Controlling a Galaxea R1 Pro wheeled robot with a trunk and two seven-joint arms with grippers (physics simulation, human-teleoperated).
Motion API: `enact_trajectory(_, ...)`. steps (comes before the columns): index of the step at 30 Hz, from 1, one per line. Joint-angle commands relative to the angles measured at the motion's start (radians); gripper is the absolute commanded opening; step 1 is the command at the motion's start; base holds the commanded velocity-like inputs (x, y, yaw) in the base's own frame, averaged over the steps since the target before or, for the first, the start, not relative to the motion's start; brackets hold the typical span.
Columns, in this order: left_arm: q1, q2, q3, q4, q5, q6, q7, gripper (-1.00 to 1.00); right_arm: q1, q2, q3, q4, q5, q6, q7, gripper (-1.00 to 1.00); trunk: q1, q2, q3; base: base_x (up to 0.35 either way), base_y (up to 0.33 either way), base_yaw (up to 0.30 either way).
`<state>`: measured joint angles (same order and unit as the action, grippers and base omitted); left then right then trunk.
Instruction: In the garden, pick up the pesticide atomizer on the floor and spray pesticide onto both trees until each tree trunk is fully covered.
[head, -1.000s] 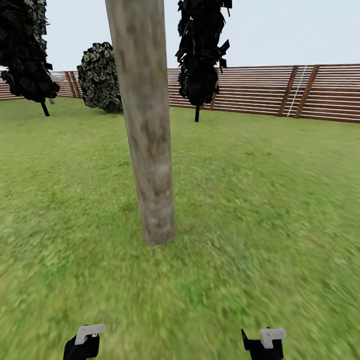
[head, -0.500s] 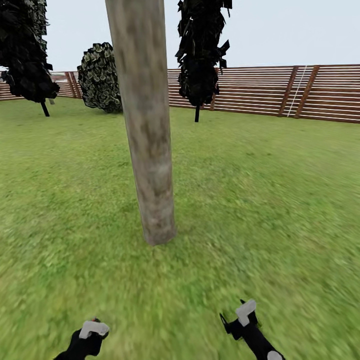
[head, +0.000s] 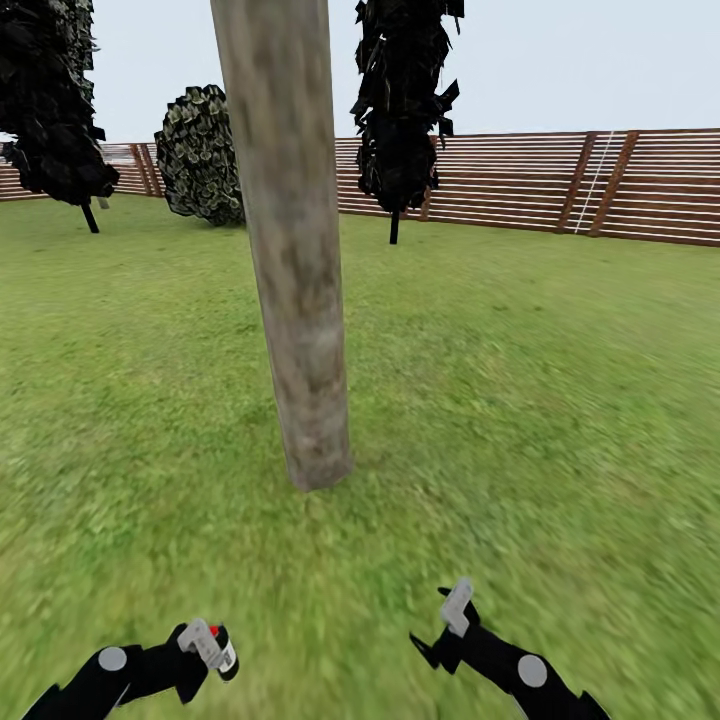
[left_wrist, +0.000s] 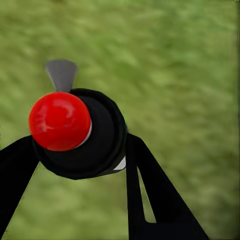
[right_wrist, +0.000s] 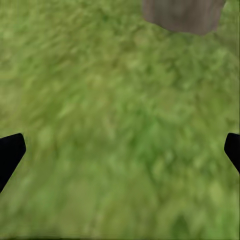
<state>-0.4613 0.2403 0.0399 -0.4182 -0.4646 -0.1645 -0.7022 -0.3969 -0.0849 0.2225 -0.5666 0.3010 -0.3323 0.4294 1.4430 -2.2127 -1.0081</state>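
The pesticide atomizer (head: 226, 653), a small dark can with a red top and a white mark, sits in my left gripper (head: 208, 648) low over the grass floor (head: 520, 400). In the left wrist view its red cap and black body (left_wrist: 100, 137) fill the space between the black fingers (left_wrist: 150, 195), and the left gripper (left_wrist: 80, 146) is shut on it. One tree trunk (head: 298, 300), thick and mottled grey-brown, rises straight ahead. My right gripper (head: 440, 628) hangs open to the right; the right wrist view has the open gripper (right_wrist: 121, 149) over grass with the trunk's base (right_wrist: 182, 15) beyond.
Two dark narrow trees (head: 400, 110) (head: 55, 110) and a rounded bush (head: 200, 150) stand far back along the brown slat fence (head: 560, 185). Lawn stretches wide on both sides of the trunk.
Both arms have reached forward and further into view. The left gripper now shows the atomizer it holds; the right gripper has swung forward and to the left.
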Motion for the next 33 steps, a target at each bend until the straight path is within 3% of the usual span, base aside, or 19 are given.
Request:
enact_trajectory(1,-0.006,-0.001,0.003,-0.001,-0.02,-0.006,-0.006,-1.0,-0.001,-0.001,0.002,-0.001,0.015,-0.005,0.006,1.0,0.0,0.0,-0.001,0.0,0.0,0.0)
enact_trajectory(3,-0.019,-0.003,-0.002,-0.002,-0.056,-0.006,-0.009,-1.0,-0.004,0.001,0.004,-0.001,0.05,-0.001,0.028,1.0,0.0,0.0,-0.001,0.0,0.0,0.0)
enact_trajectory(5,-0.028,-0.013,-0.009,-0.002,-0.131,-0.005,-0.042,-1.0,-0.023,0.011,0.006,-0.002,0.14,0.028,0.101,1.0,0.0,0.0,-0.001,0.0,0.0,0.0)
enact_trajectory(6,-0.031,-0.015,-0.009,-0.003,-0.151,-0.004,-0.058,-1.0,-0.034,0.016,0.006,-0.002,0.163,0.042,0.127,-1.0,0.0,0.0,-0.001,0.0,0.0,0.0)
enact_trajectory(8,-0.046,-0.023,-0.011,-0.028,-0.19,0.001,-0.105,-1.0,-0.085,0.034,0.006,-0.002,0.202,0.075,0.196,-1.0,0.0,0.0,-0.001,0.0,0.0,0.0)
enact_trajectory(11,-0.065,-0.025,-0.013,-0.033,-0.193,0.028,-0.164,-1.0,-0.11,0.047,0.006,-0.012,0.209,0.079,0.298,-1.0,0.0,0.0,-0.001,0.0,0.0,0.0)
enact_trajectory(16,-0.069,-0.047,-0.018,-0.05,-0.217,0.037,-0.204,-1.0,-0.115,0.07,0.007,-0.044,0.221,0.079,0.331,-1.0,0.0,0.0,-0.001,0.0,0.0,0.0)
enact_trajectory(20,-0.071,-0.089,-0.018,-0.054,-0.277,0.038,-0.208,-1.0,-0.115,0.114,0.008,-0.049,0.274,0.079,0.335,-1.0,0.0,0.0,-0.001,0.0,0.0,0.0)
enact_trajectory(21,-0.071,-0.121,-0.018,-0.054,-0.317,0.037,-0.209,-1.0,-0.115,0.145,0.008,-0.051,0.301,0.079,0.361,-1.0,0.0,0.0,-0.001,0.0,0.0,0.0)
enact_trajectory(31,-0.082,-0.186,-0.018,-0.074,-0.358,0.037,-0.209,-1.0,-0.116,0.171,0.008,-0.06,0.309,0.081,0.386,-1.0,0.0,0.0,-0.001,0.0,0.0,0.0)
enact_trajectory(33,-0.083,-0.203,-0.018,-0.075,-0.361,0.036,-0.209,-1.0,-0.116,0.188,0.008,-0.062,0.309,0.081,0.387,-1.0,0.0,0.0,-0.001,0.0,0.0,0.0)
